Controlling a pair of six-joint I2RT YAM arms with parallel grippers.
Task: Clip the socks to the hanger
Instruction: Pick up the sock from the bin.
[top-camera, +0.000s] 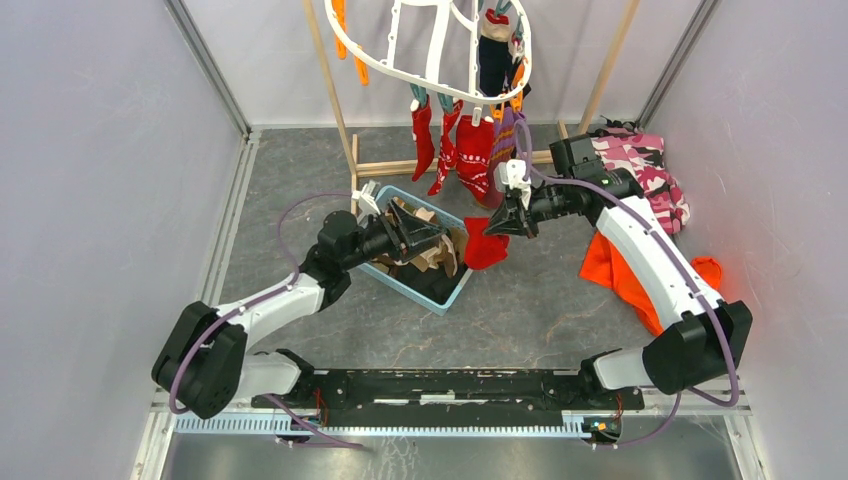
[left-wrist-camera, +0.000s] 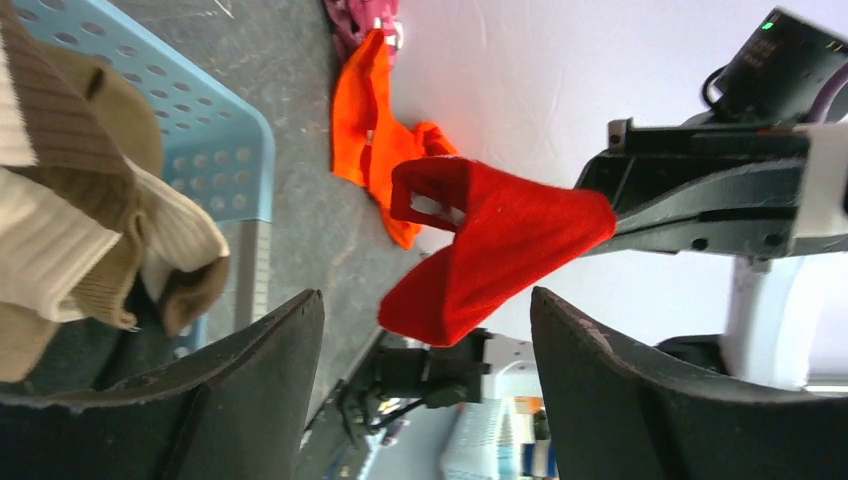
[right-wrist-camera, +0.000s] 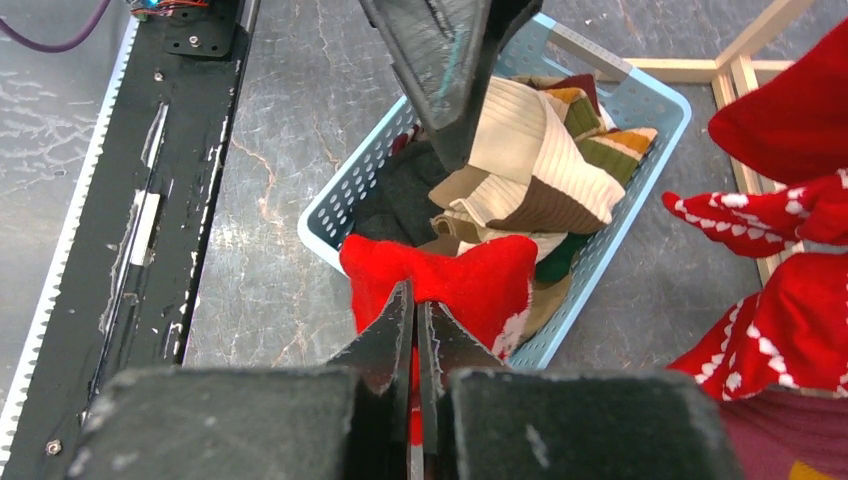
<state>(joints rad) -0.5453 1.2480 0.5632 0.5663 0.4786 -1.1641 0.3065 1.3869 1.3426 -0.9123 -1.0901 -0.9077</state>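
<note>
A grey, marbled table top (top-camera: 540, 310) fills the floor of a booth with three pale walls (top-camera: 100, 150) (left, right and at 12 o'clock). One wooden rack (top-camera: 329, 80) stands at 12 o'clock, and from it hangs one white hanger (top-camera: 437, 55).

Five socks hang from it: three red patterned socks (top-camera: 447, 150), one purple sock (top-camera: 505, 140) and one navy sock (top-camera: 495, 50) higher up.

One blue basket (top-camera: 452, 293) sits at the centre, heaped with brown, cream and green socks (too tangled to count).

At 3 o'clock lie one orange cloth (top-camera: 620, 275) and one pink camouflage garment (top-camera: 645, 165).

Of the two arms, the right gripper (top-camera: 500, 225) has its jaws pressed together on one red sock (top-camera: 486, 245), which dangles at the basket's 3 o'clock edge. The left gripper (top-camera: 425, 235) is over the basket, jaws spread wide with nothing between them.
</note>
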